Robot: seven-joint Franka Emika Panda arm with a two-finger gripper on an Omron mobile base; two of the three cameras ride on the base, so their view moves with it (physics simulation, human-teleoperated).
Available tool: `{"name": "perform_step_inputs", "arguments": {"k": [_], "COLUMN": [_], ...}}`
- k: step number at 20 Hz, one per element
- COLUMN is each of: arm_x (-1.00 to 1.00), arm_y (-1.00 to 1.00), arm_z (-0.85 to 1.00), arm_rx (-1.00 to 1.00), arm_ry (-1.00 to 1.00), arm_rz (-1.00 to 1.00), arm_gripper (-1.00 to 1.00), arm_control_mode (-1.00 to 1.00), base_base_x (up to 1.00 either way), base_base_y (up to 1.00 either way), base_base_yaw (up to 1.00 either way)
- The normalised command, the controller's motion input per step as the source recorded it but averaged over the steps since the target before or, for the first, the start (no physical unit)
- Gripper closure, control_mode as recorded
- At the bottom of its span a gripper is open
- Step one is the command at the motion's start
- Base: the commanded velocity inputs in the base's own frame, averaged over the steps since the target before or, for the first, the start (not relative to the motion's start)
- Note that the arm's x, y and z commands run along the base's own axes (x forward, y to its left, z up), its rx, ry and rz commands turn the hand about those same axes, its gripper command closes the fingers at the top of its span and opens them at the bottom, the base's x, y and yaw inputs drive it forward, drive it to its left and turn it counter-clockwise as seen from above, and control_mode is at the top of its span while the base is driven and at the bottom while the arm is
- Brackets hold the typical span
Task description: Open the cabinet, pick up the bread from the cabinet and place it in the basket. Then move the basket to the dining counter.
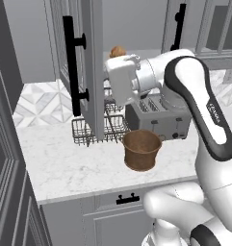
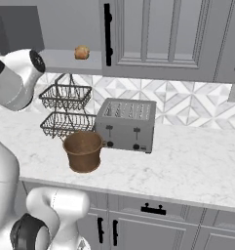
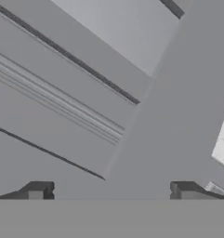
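My claw [image 3: 111, 195] stands apart and empty, close against the open door [image 1: 91, 67]. The bread [image 1: 118, 51] sits on the cabinet shelf behind my claw, the basket [image 1: 141, 150] below on the tabletop [image 1: 64, 163]. If I turn carelessly, my wrist may knock the door or push the bread deeper.

Only one spot has any writing. The white robot arm with dark joints [image 1: 204, 110] carries a few tiny pale letters on its dark band in the left base view, but they are too small and blurry to read. The silver metal toaster with slots on top [image 2: 126, 124] has little round knobs on its front, and no words or numbers can be made out on them.
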Motion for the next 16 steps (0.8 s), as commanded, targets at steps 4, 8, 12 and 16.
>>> {"name": "perform_step_inputs", "arguments": {"k": [4, 8, 12, 16], "arm_x": [0.13, 0.02, 0.19, 0.57], "arm_y": [-0.29, -0.99, -1.00, -0.76], "arm_z": [0.00, 0.00, 0.06, 0.27], "arm_rx": [-0.01, -0.04, -0.12, -0.23], "arm_ry": [-0.08, -0.14, -0.18, -0.19], "arm_rz": [-0.10, -0.02, 0.00, -0.07], "arm_gripper": [-1.00, -1.00, -1.00, -1.00], "arm_control_mode": [-1.00, -1.00, -1.00, -1.00], "base_base_x": [0.00, 0.00, 0.00, 0.00], "base_base_y": [0.00, 0.00, 0.00, 0.00], "base_base_yaw": [0.00, 0.00, 0.00, 0.00]}}
